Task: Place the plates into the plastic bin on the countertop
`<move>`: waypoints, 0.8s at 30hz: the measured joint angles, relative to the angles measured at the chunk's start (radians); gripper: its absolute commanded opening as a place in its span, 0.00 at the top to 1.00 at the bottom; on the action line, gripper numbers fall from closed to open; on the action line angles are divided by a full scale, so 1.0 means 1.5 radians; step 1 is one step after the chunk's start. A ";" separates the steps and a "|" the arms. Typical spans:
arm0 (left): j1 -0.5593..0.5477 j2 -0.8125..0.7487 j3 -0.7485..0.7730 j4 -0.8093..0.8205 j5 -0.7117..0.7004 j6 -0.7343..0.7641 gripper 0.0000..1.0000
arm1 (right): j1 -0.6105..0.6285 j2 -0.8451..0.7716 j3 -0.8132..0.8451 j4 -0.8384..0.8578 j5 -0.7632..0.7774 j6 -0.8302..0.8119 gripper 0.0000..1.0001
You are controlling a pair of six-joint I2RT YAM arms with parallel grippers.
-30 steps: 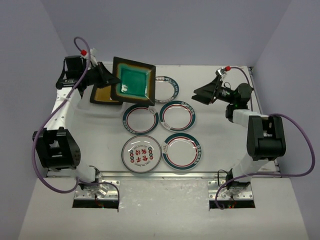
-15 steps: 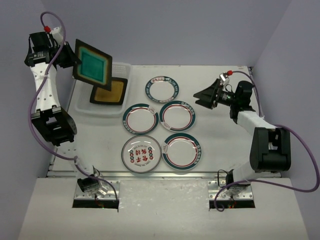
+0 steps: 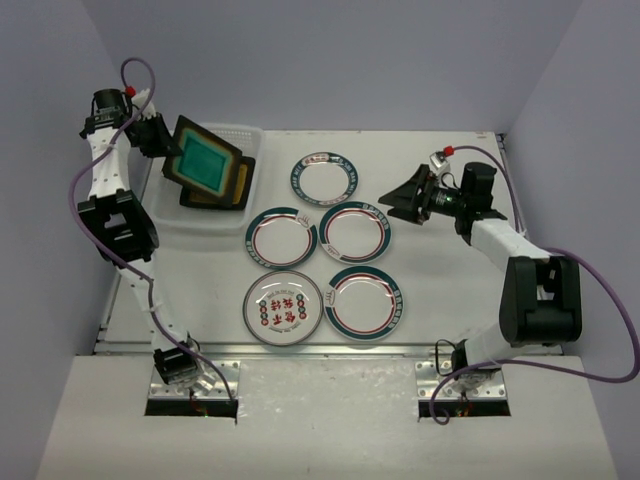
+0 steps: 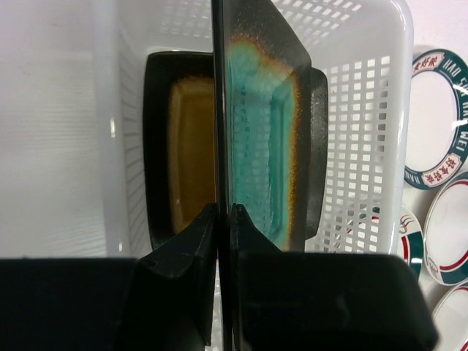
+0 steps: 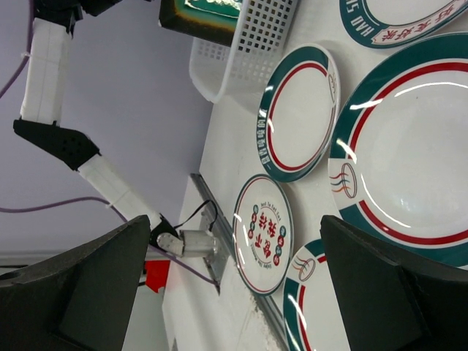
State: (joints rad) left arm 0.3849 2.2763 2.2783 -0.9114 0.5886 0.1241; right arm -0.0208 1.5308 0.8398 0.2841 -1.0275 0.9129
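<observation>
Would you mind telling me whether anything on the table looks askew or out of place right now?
Only the teal-centred square plate: the left gripper holds it by one edge, tilted steeply over the plastic bin, above the amber-centred plate lying flat inside. Nothing looks spilled or broken.

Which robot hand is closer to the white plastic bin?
Left. The left hand holds the teal square plate tilted right above the plastic bin. The right hand hangs open far off, past the round plates.
</observation>
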 measured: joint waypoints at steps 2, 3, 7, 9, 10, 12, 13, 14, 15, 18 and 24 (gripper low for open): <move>-0.013 0.017 0.012 -0.009 -0.004 0.002 1.00 | 0.004 0.002 0.001 -0.005 0.003 -0.006 0.01; -0.019 0.026 0.019 -0.011 -0.006 0.002 1.00 | 0.005 0.002 0.001 -0.008 0.005 -0.009 0.01; -0.036 0.052 0.032 -0.010 -0.011 -0.004 1.00 | 0.007 0.003 0.001 -0.017 0.009 -0.016 0.01; -0.041 0.055 0.033 -0.008 -0.011 -0.011 0.86 | 0.007 0.003 0.001 -0.018 0.011 -0.018 0.01; -0.043 0.055 0.032 -0.008 -0.013 -0.013 0.80 | 0.007 0.003 0.001 -0.018 0.013 -0.018 0.01; -0.045 0.053 0.020 0.002 -0.023 -0.017 0.85 | 0.007 0.004 0.001 -0.018 0.015 -0.018 0.01; -0.047 0.051 0.011 0.007 -0.034 -0.017 0.82 | 0.007 0.004 0.001 -0.018 0.015 -0.018 0.01; -0.048 0.051 0.003 0.010 -0.043 -0.017 0.78 | 0.007 0.005 0.001 -0.018 0.015 -0.018 0.01; -0.048 0.051 -0.005 0.012 -0.049 -0.017 0.76 | 0.007 0.006 0.001 -0.017 0.015 -0.018 0.01; -0.046 0.051 -0.021 0.012 -0.075 -0.017 0.74 | 0.008 0.006 0.001 -0.016 0.015 -0.016 0.01; -0.052 0.051 -0.022 0.014 -0.113 -0.017 0.01 | 0.028 0.006 0.001 -0.015 0.016 -0.016 0.01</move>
State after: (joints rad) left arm 0.3071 2.3531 2.2452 -0.8900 0.4187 0.0979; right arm 0.0209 1.5394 0.8413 0.2611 -1.0031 0.8894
